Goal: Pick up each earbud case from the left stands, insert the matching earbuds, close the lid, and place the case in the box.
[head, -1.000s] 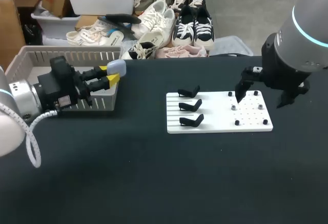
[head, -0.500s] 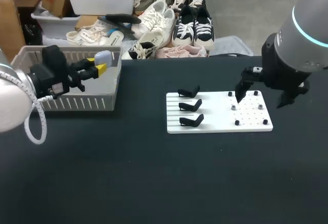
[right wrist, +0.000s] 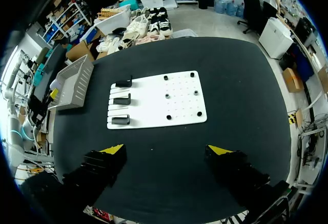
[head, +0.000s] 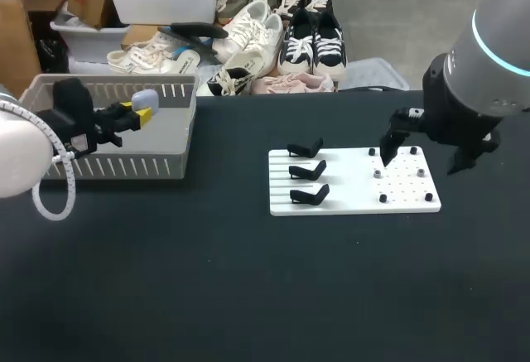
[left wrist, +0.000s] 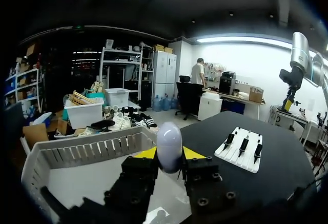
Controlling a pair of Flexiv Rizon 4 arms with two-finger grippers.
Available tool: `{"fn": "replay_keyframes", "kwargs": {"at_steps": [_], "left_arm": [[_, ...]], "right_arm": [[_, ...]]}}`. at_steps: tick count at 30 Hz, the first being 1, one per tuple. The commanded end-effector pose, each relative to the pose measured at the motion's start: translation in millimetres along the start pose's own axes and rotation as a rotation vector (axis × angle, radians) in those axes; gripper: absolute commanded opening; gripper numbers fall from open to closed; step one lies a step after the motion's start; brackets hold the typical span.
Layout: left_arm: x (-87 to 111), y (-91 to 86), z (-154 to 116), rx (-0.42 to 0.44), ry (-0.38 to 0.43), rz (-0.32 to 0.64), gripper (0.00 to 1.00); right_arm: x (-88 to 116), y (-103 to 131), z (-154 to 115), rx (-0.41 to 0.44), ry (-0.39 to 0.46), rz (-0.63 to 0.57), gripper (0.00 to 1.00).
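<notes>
A matte black table (head: 248,296) fills most of the head view. At upper left, the left claw (head: 141,107) is clenched on a pale grey earbud case (head: 146,98) with its lid closed. It holds the case over the open white slatted box (head: 116,167) at the table's far left edge. In the left wrist view the case (left wrist: 169,146) stands upright between the yellow tips. At centre right lies a white board (head: 406,184), with three black stands (head: 308,170) in a column on its left part. The right claw (right wrist: 166,149) hangs released, its fingers wide apart, high above the board.
</notes>
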State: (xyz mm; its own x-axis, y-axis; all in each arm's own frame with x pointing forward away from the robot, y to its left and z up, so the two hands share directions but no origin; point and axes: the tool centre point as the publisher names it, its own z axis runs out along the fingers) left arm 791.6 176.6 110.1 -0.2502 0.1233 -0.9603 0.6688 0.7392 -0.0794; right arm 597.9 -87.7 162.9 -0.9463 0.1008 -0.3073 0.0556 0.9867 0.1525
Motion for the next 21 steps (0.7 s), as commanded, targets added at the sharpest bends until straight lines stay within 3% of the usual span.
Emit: {"fn": "replay_keyframes", "kwargs": {"at_steps": [1, 6, 14, 21], "left_arm": [[-4.9, 16.8, 21, -0.225, 0.037, -0.007, 0.00], [-12.6, 42.3, 40, -0.189, 0.115, 0.005, 0.00], [-3.4, 44.8, 50, -0.148, 0.235, -0.039, 0.00], [3.6, 40.6, 47, -0.114, 0.280, -0.072, 0.00]], "right_arm": [[2, -1, -1, -0.002, -0.004, 0.001, 1.00], [2, -1, -1, -0.002, -0.004, 0.001, 1.00], [2, -1, -1, -0.002, -0.004, 0.001, 1.00], [2, -1, -1, -0.002, -0.004, 0.001, 1.00]]}}
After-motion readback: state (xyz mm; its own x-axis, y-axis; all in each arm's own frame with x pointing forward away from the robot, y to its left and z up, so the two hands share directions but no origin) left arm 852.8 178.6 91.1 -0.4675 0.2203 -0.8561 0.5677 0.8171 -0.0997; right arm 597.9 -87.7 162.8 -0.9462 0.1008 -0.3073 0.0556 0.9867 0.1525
